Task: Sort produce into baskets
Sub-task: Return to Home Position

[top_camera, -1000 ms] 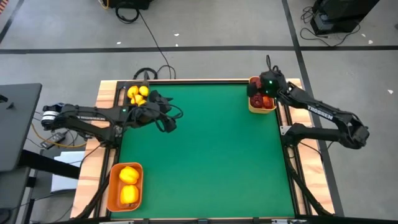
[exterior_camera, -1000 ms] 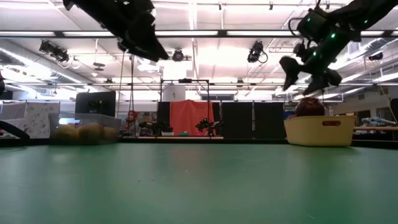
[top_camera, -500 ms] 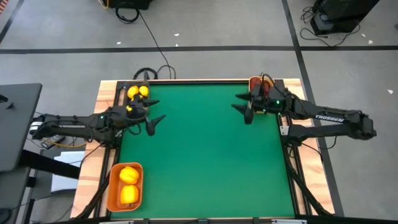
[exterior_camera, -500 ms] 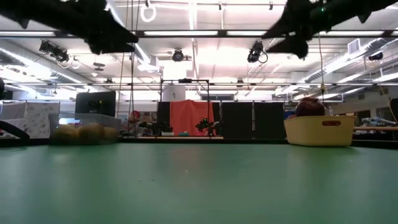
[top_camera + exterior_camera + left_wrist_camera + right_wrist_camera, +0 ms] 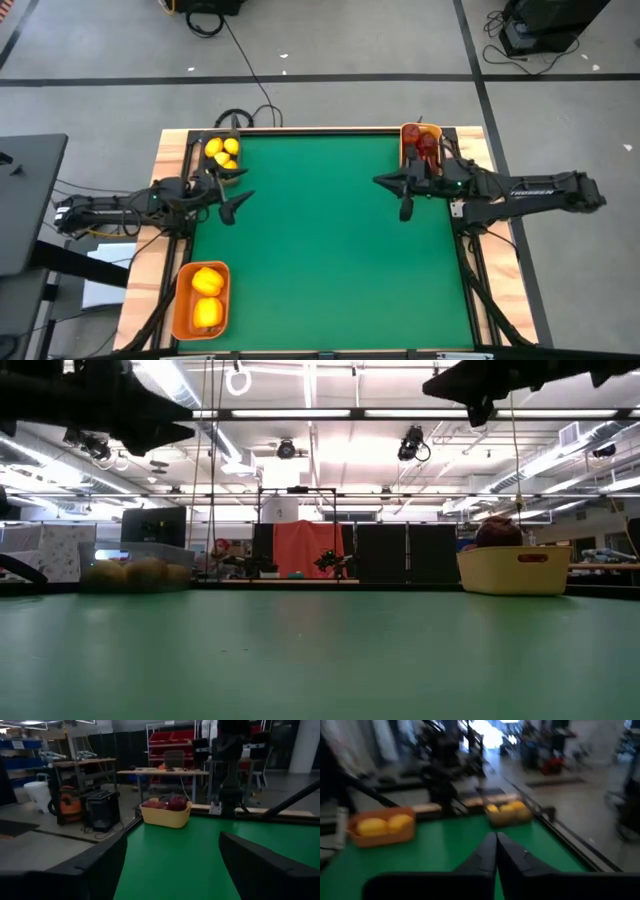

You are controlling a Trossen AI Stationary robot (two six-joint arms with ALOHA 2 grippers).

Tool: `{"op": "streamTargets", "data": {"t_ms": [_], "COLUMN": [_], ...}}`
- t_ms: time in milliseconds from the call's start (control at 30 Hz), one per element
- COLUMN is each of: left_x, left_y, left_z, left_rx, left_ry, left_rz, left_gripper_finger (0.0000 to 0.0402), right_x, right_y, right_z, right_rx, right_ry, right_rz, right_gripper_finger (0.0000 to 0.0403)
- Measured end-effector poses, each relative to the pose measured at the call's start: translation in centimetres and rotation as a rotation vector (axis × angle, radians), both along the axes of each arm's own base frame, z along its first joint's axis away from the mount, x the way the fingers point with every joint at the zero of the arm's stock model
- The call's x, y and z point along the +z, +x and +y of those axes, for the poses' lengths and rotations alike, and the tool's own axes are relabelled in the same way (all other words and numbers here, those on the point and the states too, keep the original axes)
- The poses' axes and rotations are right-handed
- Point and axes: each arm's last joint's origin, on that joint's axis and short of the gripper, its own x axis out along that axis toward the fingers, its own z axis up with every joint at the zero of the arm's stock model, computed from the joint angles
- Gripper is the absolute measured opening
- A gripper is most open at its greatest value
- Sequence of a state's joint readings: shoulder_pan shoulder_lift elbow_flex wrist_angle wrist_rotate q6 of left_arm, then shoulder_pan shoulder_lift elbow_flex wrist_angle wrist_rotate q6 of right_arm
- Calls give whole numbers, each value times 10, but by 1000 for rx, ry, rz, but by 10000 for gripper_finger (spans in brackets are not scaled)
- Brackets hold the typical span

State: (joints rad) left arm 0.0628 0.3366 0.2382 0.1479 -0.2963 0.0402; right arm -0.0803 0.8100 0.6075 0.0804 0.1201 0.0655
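Three baskets stand at the edges of the green table (image 5: 330,260). The black one (image 5: 222,153) at the far left holds small yellow lemons. The orange one (image 5: 200,298) at the near left holds two bigger yellow pieces. The yellow-orange one (image 5: 420,146) at the far right holds dark red pieces (image 5: 170,802). My left gripper (image 5: 236,205) hangs open above the table's left side, just nearer than the black basket. My right gripper (image 5: 380,181) hangs shut above the table, beside the red pieces' basket, pointing toward the left edge. Both hold nothing.
The green surface between the baskets shows bare in the high view and in the low view. Wooden rails (image 5: 170,150) frame the table. Beyond the far edge lie cables (image 5: 235,118) on the floor, and the low view shows a workshop room with benches behind.
My right gripper has left the place above the red pieces' basket, gone up and toward the table's middle and near side, and shut. My left gripper has drawn back toward the table's left edge and risen. No produce has moved.
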Motion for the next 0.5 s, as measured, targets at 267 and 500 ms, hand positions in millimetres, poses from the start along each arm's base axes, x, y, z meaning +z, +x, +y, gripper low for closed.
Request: {"op": "streamTargets", "data": {"t_ms": [267, 500], "left_x": [-13, -13], "left_y": [-15, -29], "left_z": [-1, -1], "left_rx": [4, 29], "left_ry": [-9, 12], "left_rz": [-68, -105], "left_gripper_finger": [299, 263], "right_x": [-36, -58], "right_y": [-30, -58], "right_z": [2, 1], "right_rx": [103, 86], "right_ry": [38, 105], "right_rz": [-206, -322], "right_gripper_finger": [13, 7]}}
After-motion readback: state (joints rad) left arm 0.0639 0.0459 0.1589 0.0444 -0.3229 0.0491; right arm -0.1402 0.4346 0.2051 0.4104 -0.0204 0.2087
